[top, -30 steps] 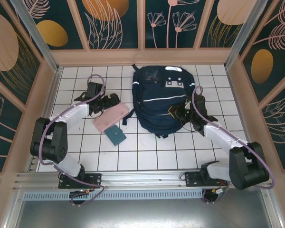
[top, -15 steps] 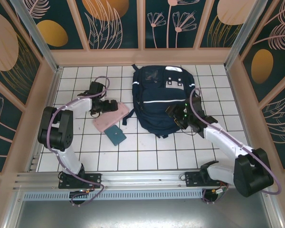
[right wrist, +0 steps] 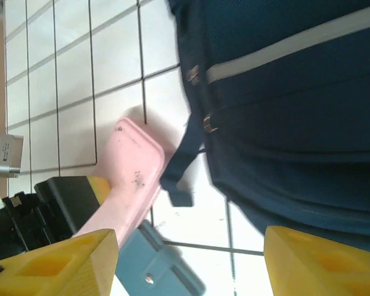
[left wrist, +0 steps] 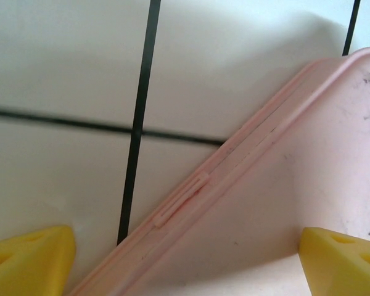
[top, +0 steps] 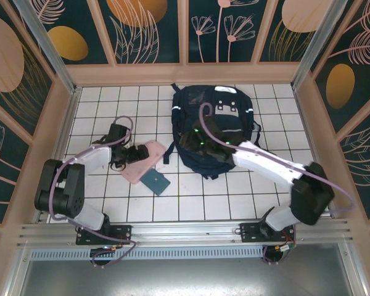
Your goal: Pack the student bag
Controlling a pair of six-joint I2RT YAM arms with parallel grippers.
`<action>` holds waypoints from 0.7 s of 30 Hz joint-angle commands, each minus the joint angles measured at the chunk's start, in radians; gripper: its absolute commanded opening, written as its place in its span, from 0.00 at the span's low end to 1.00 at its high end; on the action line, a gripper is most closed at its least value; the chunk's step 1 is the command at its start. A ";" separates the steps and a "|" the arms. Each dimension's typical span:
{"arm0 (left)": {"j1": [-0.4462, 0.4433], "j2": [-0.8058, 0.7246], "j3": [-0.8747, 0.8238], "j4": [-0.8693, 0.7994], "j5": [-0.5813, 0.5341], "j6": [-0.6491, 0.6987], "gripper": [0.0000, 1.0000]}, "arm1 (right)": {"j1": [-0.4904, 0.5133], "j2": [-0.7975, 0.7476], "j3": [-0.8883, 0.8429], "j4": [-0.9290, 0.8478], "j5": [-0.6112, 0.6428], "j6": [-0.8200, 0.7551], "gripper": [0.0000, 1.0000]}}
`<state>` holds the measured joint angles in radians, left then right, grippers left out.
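Student bag [top: 231,120], a large navy-blue fabric backpack with a white reflective stripe, lies flat near the far edge of the white tiled bench [top: 191,203], just right of centre. Right claw [top: 188,140], released with yellow fingers [right wrist: 68,262] spread wide, hovers over the bag's left flank, above a dangling dark strap [right wrist: 182,172]. A second ago it sat at the bag's right side, so the arm has swung across the pack. Left claw [left wrist: 185,259], also released, straddles the rim of the flat pink plastic case [top: 145,159], one finger over tile and one over the lid. The case and the small teal booklet [top: 155,182] touching it have slid slightly toward the near edge. Judgement: both arms are converging on the case, and nothing is packed yet.
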<state>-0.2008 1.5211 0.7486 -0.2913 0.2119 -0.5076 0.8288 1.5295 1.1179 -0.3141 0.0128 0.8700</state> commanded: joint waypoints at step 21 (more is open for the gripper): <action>0.005 -0.262 -0.262 0.076 0.146 -0.224 0.57 | 0.109 0.593 0.402 0.024 -0.299 0.084 0.47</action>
<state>-0.1951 1.2785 0.4999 -0.2157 0.3374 -0.7200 0.9314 2.0850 1.4727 -0.2310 -0.2813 0.9485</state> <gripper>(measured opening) 0.580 0.464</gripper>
